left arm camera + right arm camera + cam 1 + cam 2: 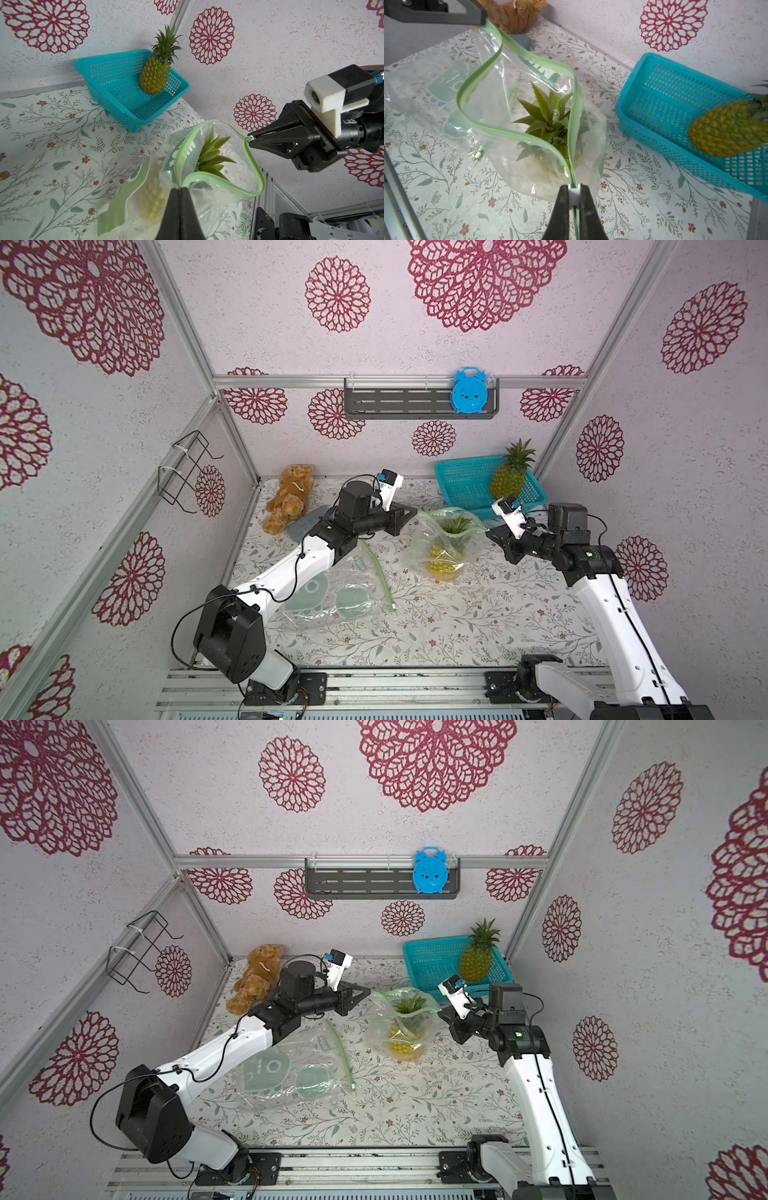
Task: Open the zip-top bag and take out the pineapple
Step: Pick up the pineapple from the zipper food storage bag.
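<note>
In both top views the zip-top bag (446, 545) stands upright on the desk (478, 622) with its mouth pulled wide. The pineapple (441, 564) is inside it, crown up. The left tool (412, 512) is clamped on one end of the bag's rim, and the right tool (489, 534) is clamped on the other end. A teal basket (461, 483) sits by the back wall, near the right wrist, with a second pineapple (508, 479) leaning in it. An empty bag (332, 597) lies flat under the left arm. A teddy bear (291, 497) occupies the far left corner.

In the left wrist view, the left tool (179, 190) has its jaws pressed together on the green zip strip (220, 182). The strip loops around the pineapple's crown (209, 153).

In the right wrist view, the right tool (574, 191) pinches the white slider (574, 192). The crown leaves sit between the two parted strips, with clear film all around the fruit. The basket (664, 116) is just beside the bag.
</note>
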You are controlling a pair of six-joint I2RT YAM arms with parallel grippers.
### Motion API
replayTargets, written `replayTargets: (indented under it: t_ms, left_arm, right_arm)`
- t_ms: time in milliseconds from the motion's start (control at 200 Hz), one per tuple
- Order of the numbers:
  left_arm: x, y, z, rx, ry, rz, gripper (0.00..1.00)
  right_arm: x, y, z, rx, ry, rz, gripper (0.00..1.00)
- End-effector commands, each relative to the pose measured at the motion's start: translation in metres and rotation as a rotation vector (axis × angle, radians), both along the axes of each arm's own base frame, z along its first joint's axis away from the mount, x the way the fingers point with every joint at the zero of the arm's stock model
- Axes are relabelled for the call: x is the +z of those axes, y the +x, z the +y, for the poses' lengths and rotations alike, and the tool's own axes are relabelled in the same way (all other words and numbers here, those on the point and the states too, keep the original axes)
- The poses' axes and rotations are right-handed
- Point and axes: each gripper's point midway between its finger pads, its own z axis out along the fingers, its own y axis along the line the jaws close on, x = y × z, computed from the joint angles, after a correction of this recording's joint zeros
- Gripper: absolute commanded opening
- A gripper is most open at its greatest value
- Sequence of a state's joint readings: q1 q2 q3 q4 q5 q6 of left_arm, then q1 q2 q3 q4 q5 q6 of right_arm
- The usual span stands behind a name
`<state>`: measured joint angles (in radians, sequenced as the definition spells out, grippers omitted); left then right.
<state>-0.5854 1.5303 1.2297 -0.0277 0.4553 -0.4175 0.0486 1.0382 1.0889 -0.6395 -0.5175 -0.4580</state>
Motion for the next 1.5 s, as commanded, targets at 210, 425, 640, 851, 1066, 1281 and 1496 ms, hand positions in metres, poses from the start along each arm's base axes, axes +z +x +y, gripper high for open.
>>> replayTargets:
  t_ms: [210,425,640,851,1066,1281,1496]
  left_arm:
    - [0.007,0.001,-0.006,-0.003,0.015,-0.026,0.0]
    - [0.015,0.0,-0.006,-0.004,0.007,-0.037,0.0]
    - [0.018,-0.001,-0.005,-0.002,0.005,-0.042,0.0]
    - [0.019,-0.001,-0.004,0.002,0.005,-0.044,0.0]
    - [0.02,-0.001,-0.004,0.003,0.005,-0.046,0.0]
    - [0.019,-0.001,-0.003,0.006,0.009,-0.046,0.0]
    - [0.02,-0.001,-0.003,0.009,0.014,-0.048,0.0]
  right_arm:
    - [0.039,0.006,0.004,-0.024,0.089,-0.114,0.12]
    - [0.085,-0.001,0.025,0.073,0.22,-0.194,0.37]
    - [0.099,0.002,0.049,0.146,0.253,-0.17,0.4]
    - [0.074,0.012,0.068,0.138,0.146,-0.059,0.33]
    - [0.053,0.022,0.07,0.11,0.093,0.049,0.2]
    - [0.031,0.019,0.068,0.102,0.039,0.133,0.23]
    - [0.015,0.022,0.059,0.053,-0.015,0.166,0.38]
